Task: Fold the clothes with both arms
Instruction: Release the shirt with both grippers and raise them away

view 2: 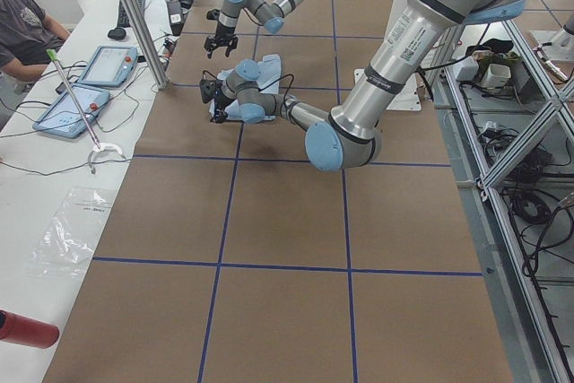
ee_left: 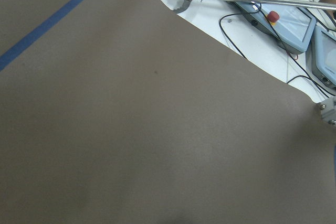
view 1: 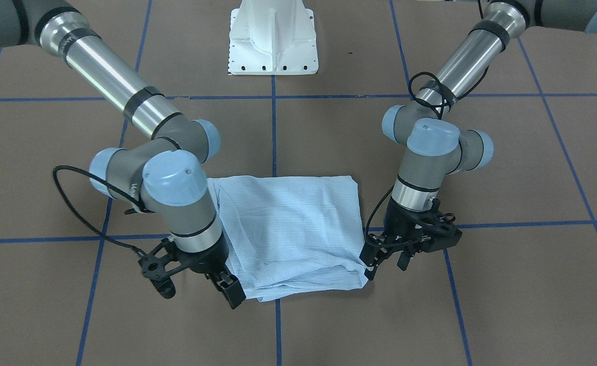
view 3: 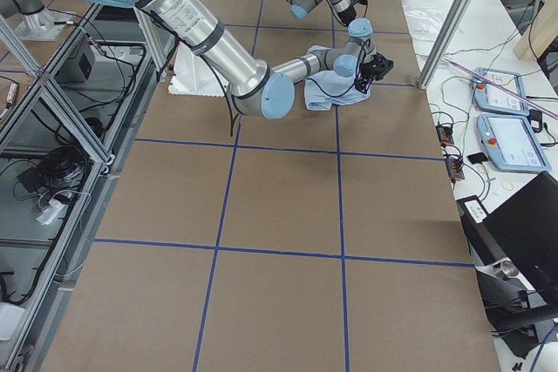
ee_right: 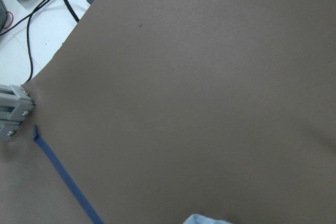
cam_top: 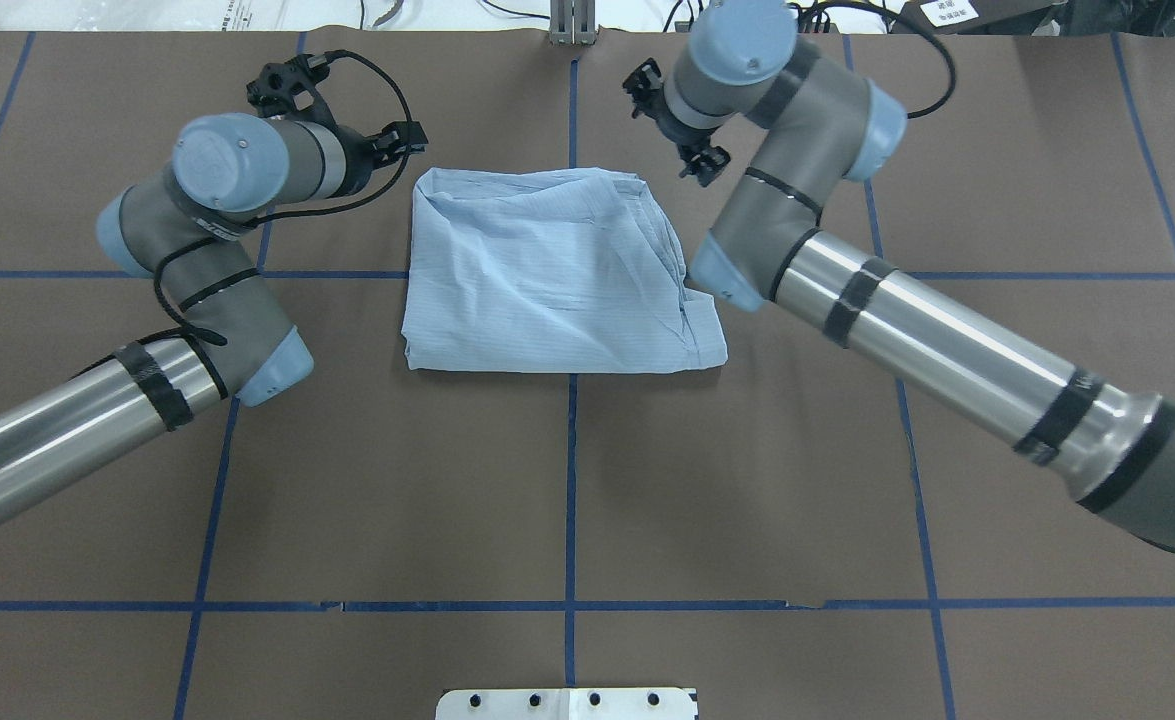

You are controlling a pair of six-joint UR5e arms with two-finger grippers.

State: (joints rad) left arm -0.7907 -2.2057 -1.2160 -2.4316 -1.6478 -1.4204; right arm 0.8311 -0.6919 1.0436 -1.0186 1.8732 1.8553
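The light-blue shirt (view 1: 288,234) lies folded into a rough rectangle on the brown table; it also shows in the overhead view (cam_top: 557,270). My left gripper (view 1: 387,265) hangs low at the shirt's far corner on my left. It is open, with one fingertip (view 1: 370,268) at the cloth's edge. In the overhead view my left gripper (cam_top: 399,140) sits just off that corner. My right gripper (view 1: 227,291) is low at the other far corner and looks open; the cloth lies flat. It also shows in the overhead view (cam_top: 699,162). A sliver of shirt (ee_right: 207,219) shows in the right wrist view.
The white pedestal base (view 1: 273,46) stands behind the shirt. Blue tape lines (cam_top: 571,480) cross the table. A side bench beyond the table's far edge holds teach pendants (view 2: 108,65), cables and a seated person (view 2: 22,20). Metal frame posts (view 2: 134,20) stand at that edge.
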